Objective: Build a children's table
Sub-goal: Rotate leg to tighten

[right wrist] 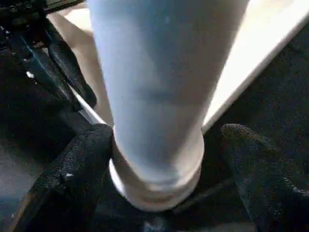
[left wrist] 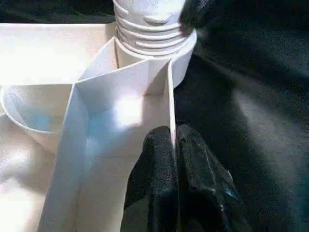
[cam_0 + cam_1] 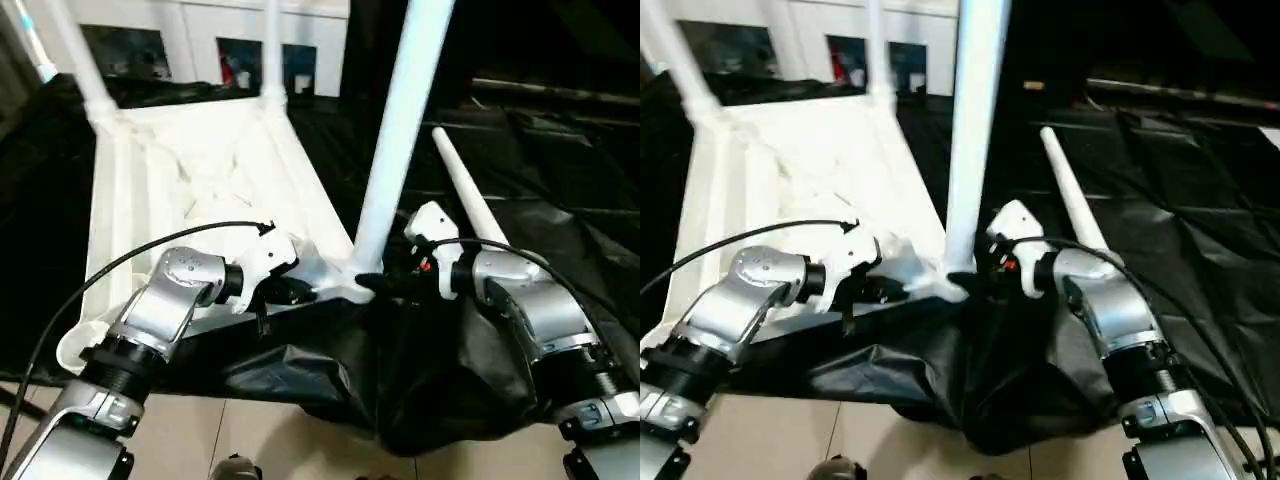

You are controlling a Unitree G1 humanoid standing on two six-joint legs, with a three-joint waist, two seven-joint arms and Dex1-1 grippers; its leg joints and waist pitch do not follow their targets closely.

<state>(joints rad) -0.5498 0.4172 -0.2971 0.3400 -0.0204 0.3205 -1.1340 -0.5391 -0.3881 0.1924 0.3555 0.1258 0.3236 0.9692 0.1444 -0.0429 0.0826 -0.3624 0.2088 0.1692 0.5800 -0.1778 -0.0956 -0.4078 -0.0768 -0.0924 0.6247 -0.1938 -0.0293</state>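
The white table top (image 3: 200, 170) lies upside down on black sheeting (image 3: 560, 190), ribbed underside facing up; it serves as the reference for all positions below.

At the top's near edge, the left gripper (image 2: 175, 145) has its two black fingers (image 2: 154, 164) pressed together on a thin upright rib of the underside, pinching it just short of the near right corner socket. In the head view the left gripper (image 3: 285, 290) sits against that same near edge, its silver forearm running back toward the robot's left.

At the near right corner, a white leg (image 3: 400, 130) stands upright in the socket, its threaded base visible at the socket mouth (image 2: 149, 29). The right gripper (image 1: 159, 159) straddles the base of this leg: one finger (image 1: 77, 164) lies against the tube on one side, the other finger (image 1: 260, 164) stands clear of it on the opposite side, so the fingers are spread wide around the leg, not clamped on it. In the head view the right gripper (image 3: 385, 280) is at the corner, directly beside the top's right edge.

Just right of the top, a loose leg (image 3: 465, 190) lies flat on the sheeting, angled away from the corner.

At the top's far edge, two further legs stand upright in the far corners: one at the far left (image 3: 80, 60), one at the far right (image 3: 271, 50).

Beyond the far edge stands a white cabinet (image 3: 190, 30) with dark glass panels.
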